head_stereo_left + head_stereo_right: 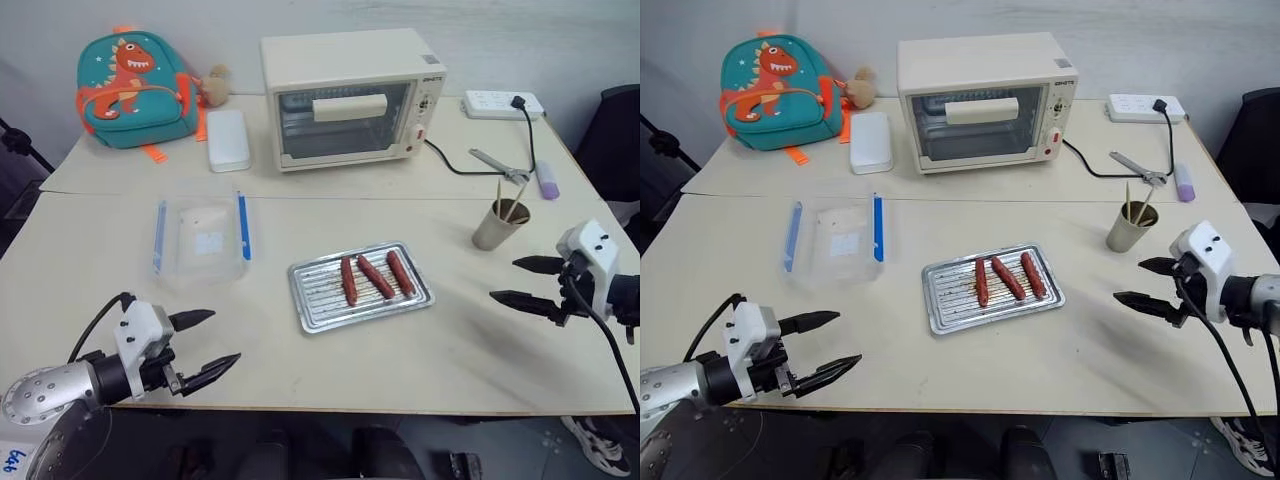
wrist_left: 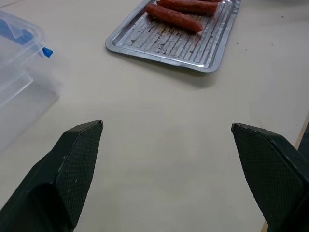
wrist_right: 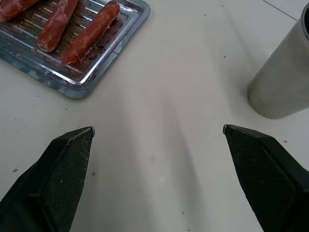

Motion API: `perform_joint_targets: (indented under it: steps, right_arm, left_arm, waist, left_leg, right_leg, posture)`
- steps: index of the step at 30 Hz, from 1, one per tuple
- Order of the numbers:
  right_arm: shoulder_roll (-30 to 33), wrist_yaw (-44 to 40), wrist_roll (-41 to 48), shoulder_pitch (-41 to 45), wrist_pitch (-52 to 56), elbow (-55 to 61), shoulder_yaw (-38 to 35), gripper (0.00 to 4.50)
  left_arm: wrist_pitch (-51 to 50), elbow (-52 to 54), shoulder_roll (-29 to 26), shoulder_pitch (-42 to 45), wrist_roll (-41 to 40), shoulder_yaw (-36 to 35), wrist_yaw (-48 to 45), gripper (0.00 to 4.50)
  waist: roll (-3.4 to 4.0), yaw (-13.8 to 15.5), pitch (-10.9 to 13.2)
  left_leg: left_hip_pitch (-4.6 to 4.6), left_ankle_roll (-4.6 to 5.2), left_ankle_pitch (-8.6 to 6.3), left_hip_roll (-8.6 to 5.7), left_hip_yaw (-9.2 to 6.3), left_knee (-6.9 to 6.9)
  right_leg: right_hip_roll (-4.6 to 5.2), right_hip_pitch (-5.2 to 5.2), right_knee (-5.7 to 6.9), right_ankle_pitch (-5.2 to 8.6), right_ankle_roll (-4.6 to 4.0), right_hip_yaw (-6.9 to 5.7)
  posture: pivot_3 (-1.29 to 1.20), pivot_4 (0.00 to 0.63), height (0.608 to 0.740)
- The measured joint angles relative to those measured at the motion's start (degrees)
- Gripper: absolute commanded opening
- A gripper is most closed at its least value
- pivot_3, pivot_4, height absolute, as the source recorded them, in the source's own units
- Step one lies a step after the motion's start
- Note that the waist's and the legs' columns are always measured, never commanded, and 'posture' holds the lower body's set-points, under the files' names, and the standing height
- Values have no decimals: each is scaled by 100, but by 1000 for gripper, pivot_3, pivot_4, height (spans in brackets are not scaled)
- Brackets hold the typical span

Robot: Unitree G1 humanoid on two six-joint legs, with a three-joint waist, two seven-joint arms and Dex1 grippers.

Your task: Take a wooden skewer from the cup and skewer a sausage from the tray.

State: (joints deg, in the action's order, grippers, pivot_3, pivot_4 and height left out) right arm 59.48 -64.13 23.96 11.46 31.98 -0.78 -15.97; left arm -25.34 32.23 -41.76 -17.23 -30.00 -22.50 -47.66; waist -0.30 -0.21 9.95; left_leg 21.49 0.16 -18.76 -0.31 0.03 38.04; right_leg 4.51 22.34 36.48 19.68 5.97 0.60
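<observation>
- Note the writing: the oven (image 1: pixel 350 98) carries a small label at its top right corner, too small to read. No other writing is legible.
- Locate the tray (image 1: pixel 315 310) at the table (image 1: pixel 470 350) centre; 3 sausages (image 1: pixel 375 277) lie side by side in it, apart from each other.
- Locate the cup (image 1: pixel 497 224) right of the tray, well apart from it; skewers (image 1: pixel 513 206) stand in it, tips above the rim.
- Check the left gripper (image 1: pixel 205 345): fingers spread wide, holding nothing, over the near left table edge, well short of the tray.
- Check the right gripper (image 1: pixel 520 282): fingers spread wide, empty, near the cup and just in front of it, pointing toward the tray.
- Use the head views for the box (image 1: pixel 200 240) with blue clips left of the tray, plus the backpack (image 1: pixel 135 90), power strip (image 1: pixel 500 103) and oven at the far side.
- Use the left wrist view for the tray's ridged bottom and a box corner.
- Use the right wrist view for the cup wall close beside 1 finger (image 3: pixel 263 179), not touching.
</observation>
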Motion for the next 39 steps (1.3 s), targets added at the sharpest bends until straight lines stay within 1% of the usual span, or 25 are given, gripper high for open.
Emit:
perform_joint_targets:
  steps: [4,9,15,20,25,30,36,39]
  right_arm:
    - [0,9,7,-17,62,72,-1,4476]
    - [-27,124,24,-122,136,173,-19,4476]
    - [-265,407,212,-319,438,531,-74,4476]
    - [-550,887,258,-473,576,778,-298,4476]
    - [-1158,1933,252,-499,706,1176,-739,4476]
    - [-1747,2917,319,-335,976,1591,-1020,4476]
    - [-2302,3861,327,176,1063,1730,-1143,4476]
    - [-2415,4090,310,414,1044,1644,-1129,4476]
  left_arm:
    - [108,-144,9,98,138,19,61,4500]
    - [0,-153,55,148,135,71,217,4500]
    - [-118,-156,62,273,92,119,285,4500]
    - [-140,-158,150,494,56,236,318,4500]
    - [-520,-151,261,1310,-395,616,358,4500]
    - [-917,-148,281,2240,-787,1183,285,4500]
    - [-1039,-452,573,3496,-889,1930,91,4500]
    - [-1010,-747,778,3976,-791,2288,-9,4500]
  waist:
    - [0,-3,0]
    - [0,-3,0]
    - [0,4,0]
    - [0,8,0]
    - [0,13,0]
    - [0,2,0]
    - [0,-3,0]
    - [0,1,0]
  left_leg:
    - [0,-2,1,0,0,0]
    - [0,-2,1,1,0,-1]
    - [0,-3,1,1,0,-1]
    - [0,-4,1,1,0,-1]
    - [2,-11,4,0,1,0]
    - [4,-17,8,-1,2,1]
    - [3,-20,10,-2,12,3]
    - [4,-20,9,-2,16,3]
  right_leg:
    - [-1,1,1,0,0,0]
    - [-1,2,3,0,0,1]
    - [0,1,3,0,0,0]
    - [-1,1,3,0,0,0]
    - [-1,2,10,0,1,-1]
    - [-7,7,41,-1,1,0]
    - [-12,12,48,-1,2,6]
    - [-14,14,49,-1,2,6]
  posture:
    - [0,150,740]
    - [0,150,740]
    - [0,150,740]
    - [0,150,740]
    - [0,150,740]
    - [0,150,740]
    - [0,150,740]
    - [0,150,740]
